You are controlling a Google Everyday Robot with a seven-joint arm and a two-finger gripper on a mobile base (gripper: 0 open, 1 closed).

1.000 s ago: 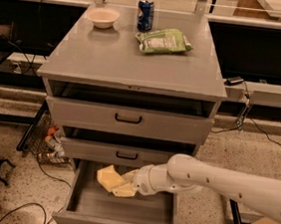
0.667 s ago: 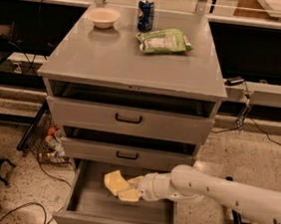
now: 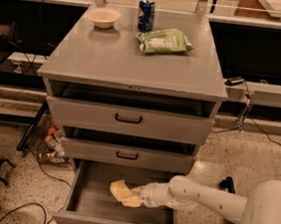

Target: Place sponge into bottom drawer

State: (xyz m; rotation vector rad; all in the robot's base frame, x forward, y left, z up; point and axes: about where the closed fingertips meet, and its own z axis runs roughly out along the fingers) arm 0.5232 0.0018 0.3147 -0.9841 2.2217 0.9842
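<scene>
The fingers of the gripper are closed on the sponge, which is held low inside the open bottom drawer, below the front edge of the tabletop. Were the release incomplete, the sponge could be dragged out.

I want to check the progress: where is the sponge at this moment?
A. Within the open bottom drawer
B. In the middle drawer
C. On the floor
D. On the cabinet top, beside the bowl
A: the sponge is within the open bottom drawer, held by the end effector reaching in from the right.
</scene>
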